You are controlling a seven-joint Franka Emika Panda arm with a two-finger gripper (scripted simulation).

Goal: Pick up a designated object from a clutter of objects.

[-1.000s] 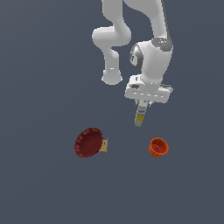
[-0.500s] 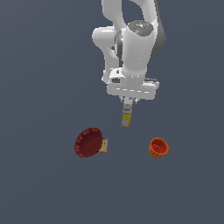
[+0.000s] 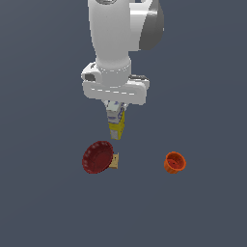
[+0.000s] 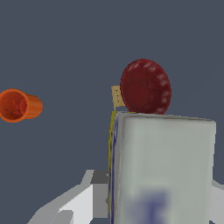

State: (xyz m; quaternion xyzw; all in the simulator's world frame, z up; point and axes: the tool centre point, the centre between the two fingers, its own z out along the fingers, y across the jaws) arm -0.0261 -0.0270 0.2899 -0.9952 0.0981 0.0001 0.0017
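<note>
Swung leftward, fingers [image 3: 116,112] grip carton [image 3: 117,126] — bowl [image 3: 98,157] empty.

Below the gripper [image 3: 116,115] and the carton [image 3: 116,126] clamped in it, the dark red ridged bowl [image 3: 98,157] and the small tan block [image 3: 115,161] touching it stand closest. The orange cup [image 3: 174,162] lies well apart toward the exterior view's right, leaving a wide bare stretch of worktop [image 3: 142,202] between them.
</note>
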